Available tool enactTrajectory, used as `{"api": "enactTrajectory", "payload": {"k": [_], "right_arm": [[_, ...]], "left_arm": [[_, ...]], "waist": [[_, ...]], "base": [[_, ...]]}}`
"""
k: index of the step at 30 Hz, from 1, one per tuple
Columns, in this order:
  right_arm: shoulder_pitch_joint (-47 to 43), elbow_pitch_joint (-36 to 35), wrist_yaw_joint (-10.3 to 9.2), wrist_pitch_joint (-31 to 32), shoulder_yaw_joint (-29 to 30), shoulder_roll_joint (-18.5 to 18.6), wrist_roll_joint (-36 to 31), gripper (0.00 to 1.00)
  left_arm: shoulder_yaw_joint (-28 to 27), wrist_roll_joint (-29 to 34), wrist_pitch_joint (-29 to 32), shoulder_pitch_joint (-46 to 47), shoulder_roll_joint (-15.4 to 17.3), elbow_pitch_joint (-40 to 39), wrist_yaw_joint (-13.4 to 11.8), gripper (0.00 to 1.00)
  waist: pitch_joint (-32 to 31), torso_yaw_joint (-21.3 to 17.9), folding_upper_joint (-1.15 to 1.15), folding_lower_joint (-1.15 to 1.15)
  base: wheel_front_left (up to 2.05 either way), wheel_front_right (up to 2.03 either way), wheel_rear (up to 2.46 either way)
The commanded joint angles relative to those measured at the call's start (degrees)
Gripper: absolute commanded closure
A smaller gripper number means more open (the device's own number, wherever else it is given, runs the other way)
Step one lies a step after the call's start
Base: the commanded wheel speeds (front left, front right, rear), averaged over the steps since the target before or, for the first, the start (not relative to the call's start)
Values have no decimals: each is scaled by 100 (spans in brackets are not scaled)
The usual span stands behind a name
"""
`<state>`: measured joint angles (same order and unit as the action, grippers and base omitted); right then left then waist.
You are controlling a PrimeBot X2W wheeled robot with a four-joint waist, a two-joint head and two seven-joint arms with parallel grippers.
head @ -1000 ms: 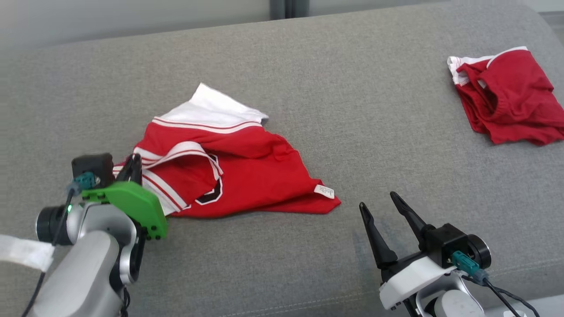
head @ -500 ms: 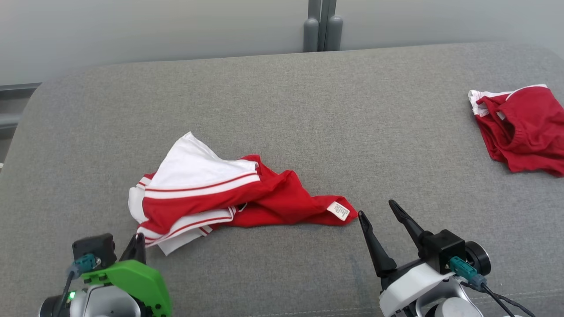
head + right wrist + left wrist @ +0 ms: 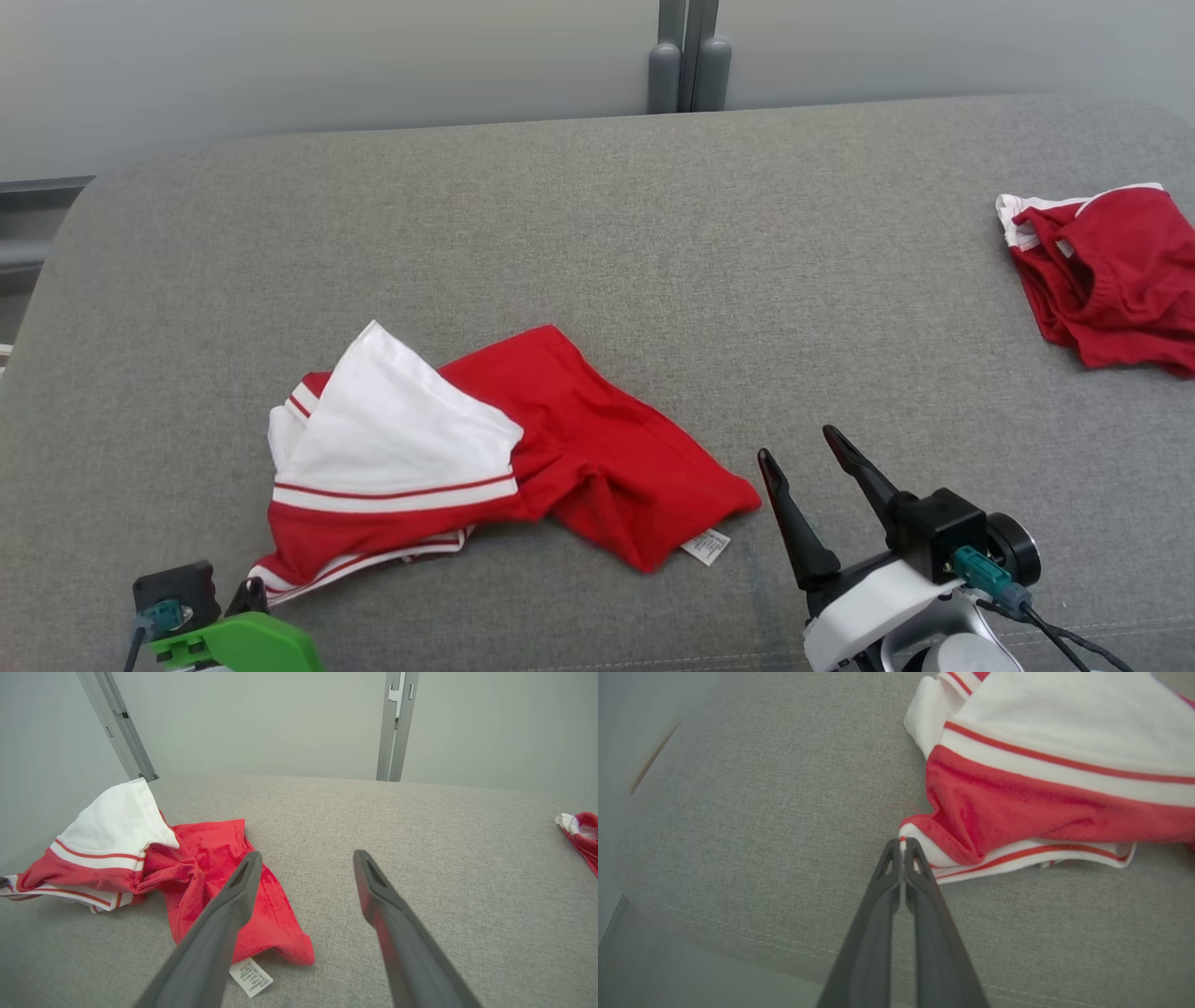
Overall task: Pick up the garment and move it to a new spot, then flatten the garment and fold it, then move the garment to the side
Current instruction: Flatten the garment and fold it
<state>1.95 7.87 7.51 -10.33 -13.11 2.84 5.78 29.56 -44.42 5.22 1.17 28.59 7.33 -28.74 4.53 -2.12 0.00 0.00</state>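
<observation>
Left tool [image 3: 902,842] is clamped together on the white-trimmed hem corner of the crumpled red-and-white jersey garment [image 3: 597,457], likely a corner pinch so the cloth can be dragged to a new spot. The garment lies bunched at the front left of the grey woven-fabric cushion [image 3: 653,233], trailing away from that tool's tips. Right tool [image 3: 798,444] sits empty with its fingers apart just beside the garment's right tip and white care label [image 3: 707,546], probably ready to help flatten; a second red garment [image 3: 1111,271] lies well apart at far right.

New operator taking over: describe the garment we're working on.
On the grey cushion, look front left. The garment is crumpled red with a big white striped panel and a tag. The red pile far right shows only thin white trim.
</observation>
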Motion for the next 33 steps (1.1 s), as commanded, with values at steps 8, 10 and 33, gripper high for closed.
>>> {"api": "enactTrajectory", "payload": {"k": [8, 10, 33], "right_arm": [[-2, 13, -6, -31, 36, 11, 7, 0], [2, 23, -5, -39, 47, 11, 12, 0], [-43, 77, -6, -60, 44, 11, 54, 0]], "left_arm": [[43, 239, -145, 133, 24, 472, -176, 100], [35, 307, -245, 211, 27, 545, -189, 100], [-174, 399, -1277, 1033, -99, 1591, 283, 0]], "waist": [[-1, 16, 0, 0], [-5, 37, 0, 0], [-91, 158, 0, 0]], "base": [[0, 0, 0], [0, 0, 0], [0, 0, 0]]}}
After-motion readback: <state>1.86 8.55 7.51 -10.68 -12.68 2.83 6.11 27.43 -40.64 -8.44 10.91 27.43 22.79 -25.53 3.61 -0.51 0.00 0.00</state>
